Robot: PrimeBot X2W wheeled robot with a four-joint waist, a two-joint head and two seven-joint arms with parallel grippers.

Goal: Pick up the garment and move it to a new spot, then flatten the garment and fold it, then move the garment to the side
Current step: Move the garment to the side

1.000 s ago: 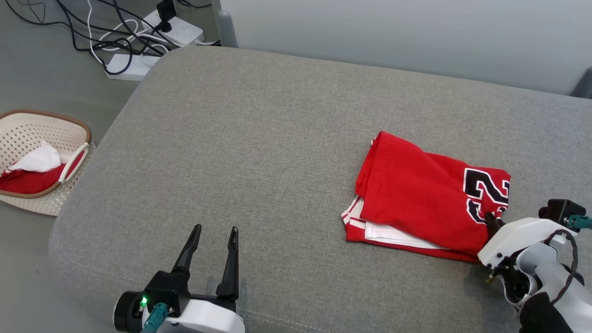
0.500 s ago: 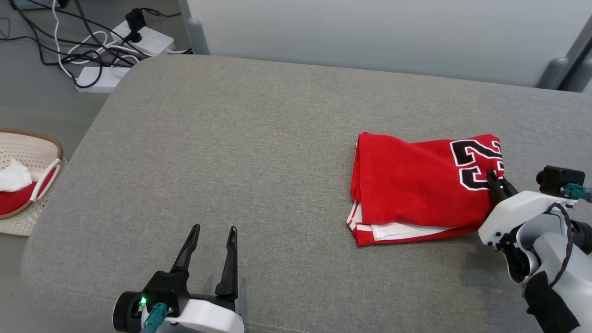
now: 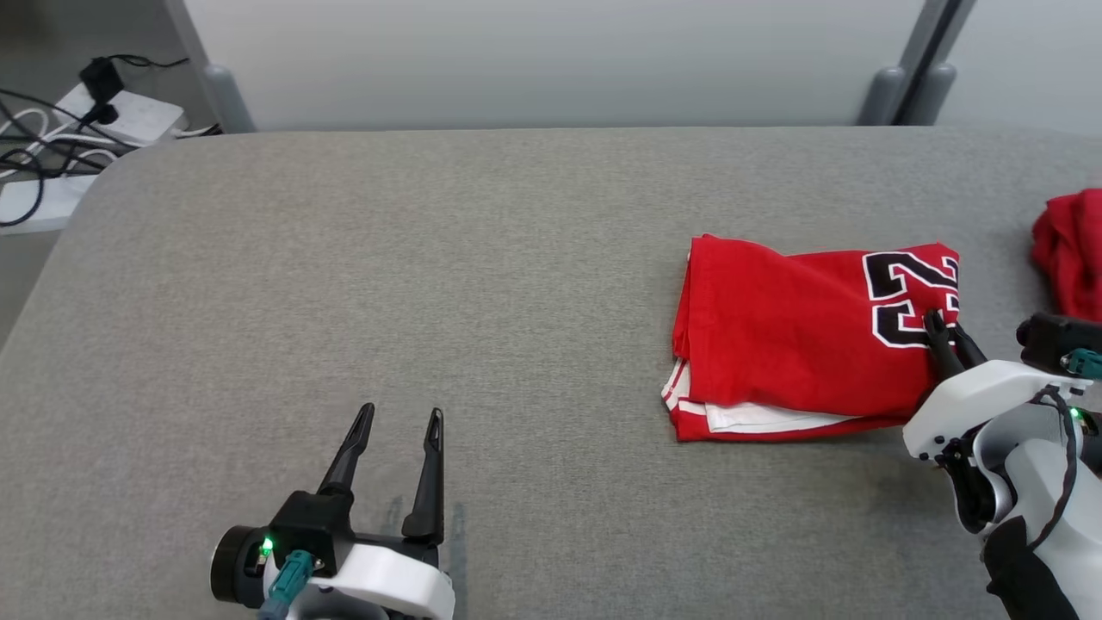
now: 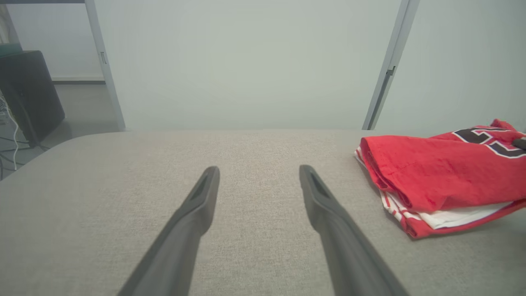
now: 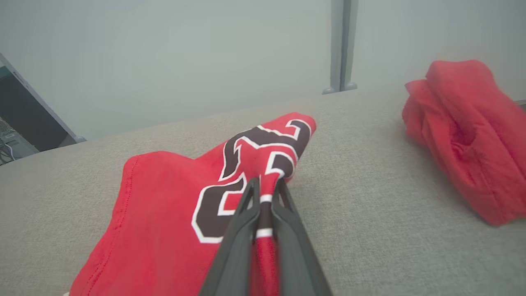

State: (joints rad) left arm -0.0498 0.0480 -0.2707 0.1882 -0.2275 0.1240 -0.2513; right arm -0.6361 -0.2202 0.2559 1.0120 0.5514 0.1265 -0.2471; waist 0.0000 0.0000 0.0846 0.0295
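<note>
R gripper clamped on folded red cloth jersey w/ black numerals; L gripper spread wide, empty, jersey off its right.

A second red cloth is cut off by the head view's right edge. The right gripper covers part of the garment's number. The cables run off the left edge.

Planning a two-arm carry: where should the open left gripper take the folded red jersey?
Probably pinch the stacked near-left corner of the folded jersey, coming low from the robot's left. The layers' edges are exposed there, opposite the numbered end the right gripper clamps.
</note>
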